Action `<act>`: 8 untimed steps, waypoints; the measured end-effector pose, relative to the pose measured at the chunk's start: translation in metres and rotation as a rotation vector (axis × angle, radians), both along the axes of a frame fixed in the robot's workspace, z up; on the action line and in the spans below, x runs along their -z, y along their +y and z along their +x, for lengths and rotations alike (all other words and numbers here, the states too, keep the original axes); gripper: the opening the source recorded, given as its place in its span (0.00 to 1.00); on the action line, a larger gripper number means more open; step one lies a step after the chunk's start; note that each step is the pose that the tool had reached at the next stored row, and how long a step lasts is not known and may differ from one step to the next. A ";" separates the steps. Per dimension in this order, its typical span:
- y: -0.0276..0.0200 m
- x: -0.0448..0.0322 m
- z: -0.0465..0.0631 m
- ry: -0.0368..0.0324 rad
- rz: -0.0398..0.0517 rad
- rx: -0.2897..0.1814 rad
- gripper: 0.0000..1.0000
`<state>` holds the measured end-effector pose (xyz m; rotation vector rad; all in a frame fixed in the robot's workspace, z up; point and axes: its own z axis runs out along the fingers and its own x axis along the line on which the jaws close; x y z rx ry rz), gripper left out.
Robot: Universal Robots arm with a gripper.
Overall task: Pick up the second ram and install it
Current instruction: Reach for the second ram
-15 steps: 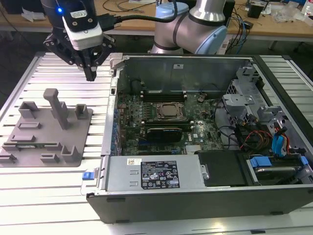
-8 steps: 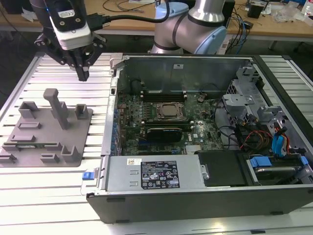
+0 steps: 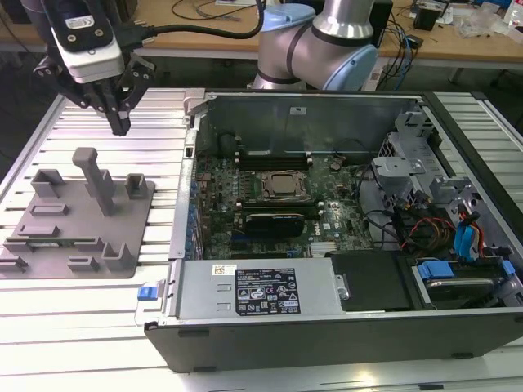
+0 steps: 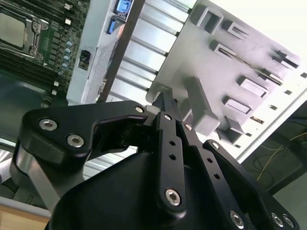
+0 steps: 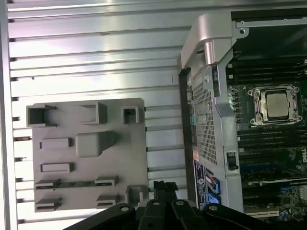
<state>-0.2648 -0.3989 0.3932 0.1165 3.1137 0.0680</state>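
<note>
The black tool (image 3: 120, 124) hangs shut and empty, up above and well apart from the thin green ram stick (image 3: 49, 240) in the grey plastic holder plate (image 3: 135, 237); the stick looks light, stiff and easy to break, so pinch its 2 flat sides gently near the middle.

Bright glare on metal table (image 3: 73, 327)

Open air surrounds my gripper (image 3: 120, 124) in the exterior view's upper left. Just beneath, at middle left, the tall post (image 3: 96, 175) sticks up from the grey fixture plate (image 3: 131, 222), with lower blocks (image 3: 139, 188) around it. Toward frame centre the case wall (image 3: 189, 163) bars the way; bare ribbed table (image 3: 65, 327) lies at lower left.
</note>
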 end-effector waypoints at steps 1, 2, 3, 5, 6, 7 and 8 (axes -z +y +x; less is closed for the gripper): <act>0.0000 0.0001 -0.002 -0.0001 0.0001 0.000 0.08; 0.0000 0.0000 -0.005 0.0000 0.0000 0.000 0.08; 0.0000 0.0000 -0.007 0.0000 0.0000 0.000 0.08; 0.0000 0.0000 -0.013 0.0000 0.0000 0.000 0.08; 0.0000 0.0000 -0.016 0.0001 0.0000 0.000 0.08; 0.0000 0.0000 -0.021 -0.0001 0.0001 0.000 0.08; 0.0000 0.0000 -0.023 0.0000 0.0000 0.000 0.08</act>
